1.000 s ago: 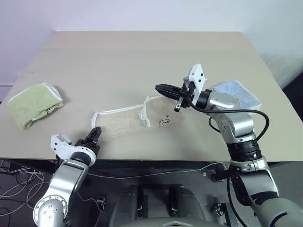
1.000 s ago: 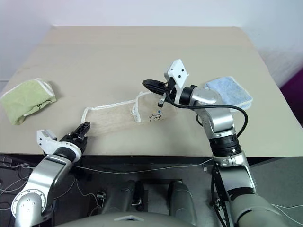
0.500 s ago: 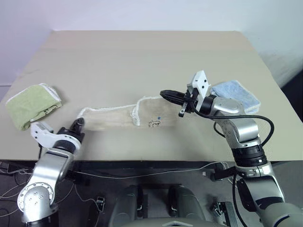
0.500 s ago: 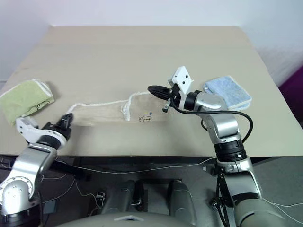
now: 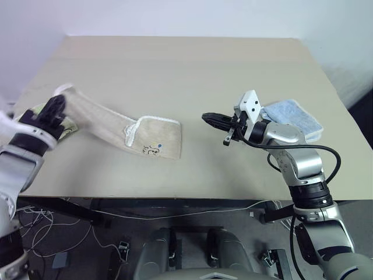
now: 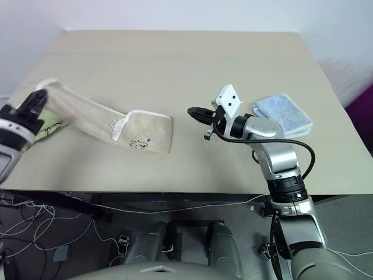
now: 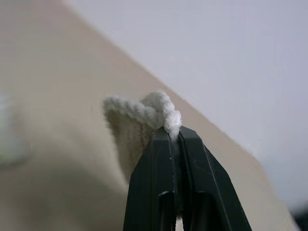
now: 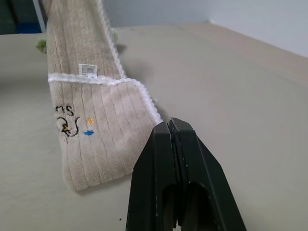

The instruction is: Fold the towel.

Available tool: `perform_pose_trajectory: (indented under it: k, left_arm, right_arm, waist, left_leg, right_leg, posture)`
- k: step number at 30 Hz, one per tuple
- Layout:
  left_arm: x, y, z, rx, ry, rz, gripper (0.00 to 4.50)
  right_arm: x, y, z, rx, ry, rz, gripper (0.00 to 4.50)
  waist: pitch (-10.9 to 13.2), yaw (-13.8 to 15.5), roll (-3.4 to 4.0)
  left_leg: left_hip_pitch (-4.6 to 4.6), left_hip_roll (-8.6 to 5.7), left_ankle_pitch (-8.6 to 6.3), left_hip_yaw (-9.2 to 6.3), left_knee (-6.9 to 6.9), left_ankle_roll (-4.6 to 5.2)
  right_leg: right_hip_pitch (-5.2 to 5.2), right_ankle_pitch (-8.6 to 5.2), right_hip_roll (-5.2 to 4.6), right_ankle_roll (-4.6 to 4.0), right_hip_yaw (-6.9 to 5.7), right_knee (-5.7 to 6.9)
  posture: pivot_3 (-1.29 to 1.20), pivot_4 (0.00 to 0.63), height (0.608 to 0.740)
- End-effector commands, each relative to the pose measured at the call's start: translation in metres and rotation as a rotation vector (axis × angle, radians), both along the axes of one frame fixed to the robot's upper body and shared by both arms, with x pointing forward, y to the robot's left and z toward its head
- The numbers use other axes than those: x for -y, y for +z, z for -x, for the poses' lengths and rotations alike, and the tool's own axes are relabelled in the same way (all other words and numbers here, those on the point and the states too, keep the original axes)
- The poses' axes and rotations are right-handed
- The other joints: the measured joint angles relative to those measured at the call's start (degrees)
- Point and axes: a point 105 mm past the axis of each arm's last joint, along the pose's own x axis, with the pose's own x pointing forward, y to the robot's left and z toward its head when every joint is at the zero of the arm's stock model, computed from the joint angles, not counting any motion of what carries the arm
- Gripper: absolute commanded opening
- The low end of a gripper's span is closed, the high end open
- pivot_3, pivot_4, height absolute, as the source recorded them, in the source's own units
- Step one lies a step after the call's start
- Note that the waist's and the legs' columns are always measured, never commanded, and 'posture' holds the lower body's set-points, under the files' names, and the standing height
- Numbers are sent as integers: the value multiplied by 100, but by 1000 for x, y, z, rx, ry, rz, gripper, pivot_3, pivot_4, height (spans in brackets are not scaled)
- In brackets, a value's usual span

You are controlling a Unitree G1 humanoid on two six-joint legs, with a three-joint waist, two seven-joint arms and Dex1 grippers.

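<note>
Pale wood, the table [image 5: 192, 70] is lying broad under everything, and I am using its bare middle as my folding ground. On it the towel [image 5: 152, 137] is stretching from the centre out toward my left: its near end is resting flat on the table, while the far end is rising off the surface because my left gripper [image 5: 53, 109] is pinching that corner, fingers [image 7: 169, 159] fully closed on the white edging. I am holding it high, I judge, so the cloth hangs straight and can be laid over itself. My right gripper [image 5: 211, 119] is hovering just beside the flat end, apart from it, fingers pressed together on nothing; it is waiting there, I think, to pin or catch the other corner.

The towel is looking narrow, a beige ribbed terry strip already doubled lengthwise, with a white stitched border crossing it where a flap is overlapping. A blue towel [image 5: 291, 114] is sitting behind my right arm and a green one [image 6: 51, 125] under the raised end, both out of the way. Smallest of all, the white label [image 8: 87, 70] and the dark stitched marks are facing up.
</note>
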Motion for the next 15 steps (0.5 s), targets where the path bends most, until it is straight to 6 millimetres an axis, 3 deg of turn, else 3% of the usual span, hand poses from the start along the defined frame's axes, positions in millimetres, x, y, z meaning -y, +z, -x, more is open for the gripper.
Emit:
perform_pose_trajectory:
  k: [1, 2, 5, 10, 15]
  left_arm:
    - [59, 3, 5, 55, -261, -191, 26]
    - [79, -3, 8, 55, -353, -265, 26]
    - [115, -29, 10, 12, -515, -433, 26]
    - [137, -66, 7, -49, -621, -620, 26]
    - [140, -90, -6, -106, -599, -727, 26]
  right_arm:
    - [4, 14, 4, 68, -15, -16, 0]
    - [5, 14, 4, 69, -24, -18, 0]
    - [7, 13, 4, 70, -42, -22, 0]
    - [11, 13, 6, 73, -68, -26, 0]
    - [13, 13, 8, 76, -80, -28, 0]
  waist:
    - [0, -12, 0]
    - [0, -15, 0]
    - [1, -20, 1]
    - [1, -52, 1]
    - [1, -31, 0]
  left_leg:
    - [0, -1, 1, 4, -5, -1]
    - [-1, -1, 2, 5, -9, -4]
    - [-11, -1, 6, 11, -18, -9]
    - [-11, 4, 25, 13, -36, -14]
    - [-10, 6, 31, 8, -39, -12]
  right_leg:
    - [-2, 0, 0, 1, 3, -3]
    - [-3, 1, 1, 2, 4, -6]
    - [-15, 11, 7, 20, 5, -8]
    - [-25, 12, 19, 23, 6, -7]
    - [-28, 12, 21, 23, 5, -4]
  posture:
    - [0, 150, 740]
    - [0, 150, 740]
    - [0, 150, 740]
    - [0, 150, 740]
    - [0, 150, 740]
